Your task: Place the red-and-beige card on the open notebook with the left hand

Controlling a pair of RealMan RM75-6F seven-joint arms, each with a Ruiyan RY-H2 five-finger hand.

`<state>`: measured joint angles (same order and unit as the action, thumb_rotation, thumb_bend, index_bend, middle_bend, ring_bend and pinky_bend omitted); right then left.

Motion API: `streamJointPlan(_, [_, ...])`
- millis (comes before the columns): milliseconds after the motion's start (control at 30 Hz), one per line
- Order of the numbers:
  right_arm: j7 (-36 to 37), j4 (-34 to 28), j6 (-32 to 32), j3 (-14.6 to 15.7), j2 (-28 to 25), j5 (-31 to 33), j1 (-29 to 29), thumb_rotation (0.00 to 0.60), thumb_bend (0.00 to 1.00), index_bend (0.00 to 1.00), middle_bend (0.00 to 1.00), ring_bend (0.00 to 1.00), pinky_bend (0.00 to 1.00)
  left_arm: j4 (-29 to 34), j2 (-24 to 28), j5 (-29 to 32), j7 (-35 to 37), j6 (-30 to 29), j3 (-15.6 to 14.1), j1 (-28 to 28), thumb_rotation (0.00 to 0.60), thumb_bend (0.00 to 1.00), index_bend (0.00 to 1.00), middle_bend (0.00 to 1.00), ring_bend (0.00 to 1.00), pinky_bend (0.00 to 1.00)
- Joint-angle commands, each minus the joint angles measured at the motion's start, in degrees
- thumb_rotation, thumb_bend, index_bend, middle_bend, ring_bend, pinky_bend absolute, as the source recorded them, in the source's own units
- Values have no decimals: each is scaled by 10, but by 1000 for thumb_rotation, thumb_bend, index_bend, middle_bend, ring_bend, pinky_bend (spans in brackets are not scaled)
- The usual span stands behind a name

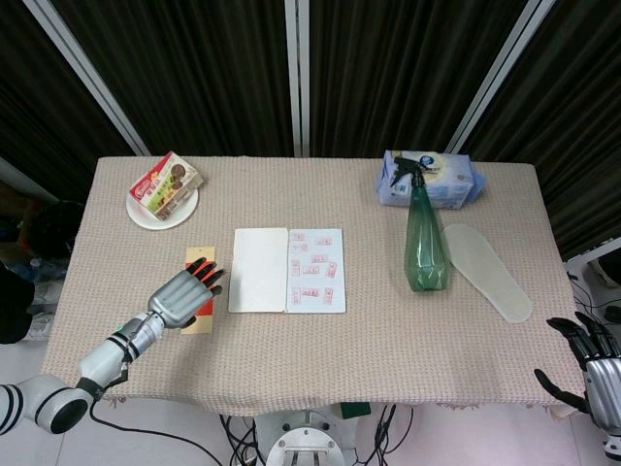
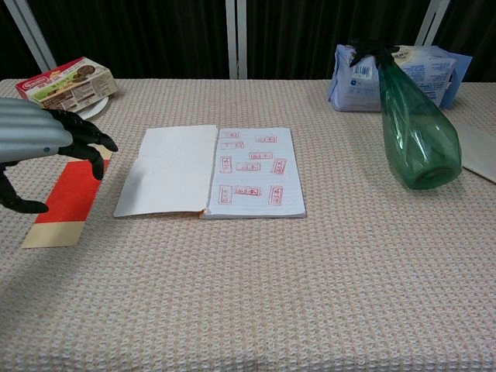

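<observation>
Over at the left side of the surface [image 1: 291, 369], your left robot hand [image 1: 186, 294] hovers above the red-and-beige card [image 2: 68, 203], fingers spread and holding nothing. You can see the card lying flat on the cloth just left of the open notebook [image 1: 288, 271], not on it; whether the fingertips touch the card, you cannot tell. Your right robot hand [image 1: 587, 357] sits off the surface's right edge, fingers apart, empty. Back left, a white plate [image 1: 146, 215] carries a snack box [image 1: 165, 183] lying on it. Back right, a blue wipes pack [image 1: 432, 179] rests behind a green spray bottle [image 1: 425, 243], and a pale insole [image 1: 487, 270] lies just beside the bottle.
</observation>
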<state>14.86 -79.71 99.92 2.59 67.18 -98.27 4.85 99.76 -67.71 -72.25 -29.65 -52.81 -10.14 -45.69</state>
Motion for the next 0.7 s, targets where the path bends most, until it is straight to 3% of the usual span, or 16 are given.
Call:
streamJointPlan(33, [-12,-11,2,-1,-4,-5,-1,600,176,233,212,97,166,-34,-7,-30,19,-5,-4,13,600,172,284,51,33,81])
streamJointPlan(400, [-67,-63,9,-1,-21,-11,6,600,176,243,212,97,166,-132,-32,-64,55,44,4,12,600,124,213,0,0,77])
streamJointPlan(700, [-100,-94,2,-4,-24,-14,4,600,176,244,213,97,166,-151,-35,-69,88,71,21,8,600,122,213,0,0,72])
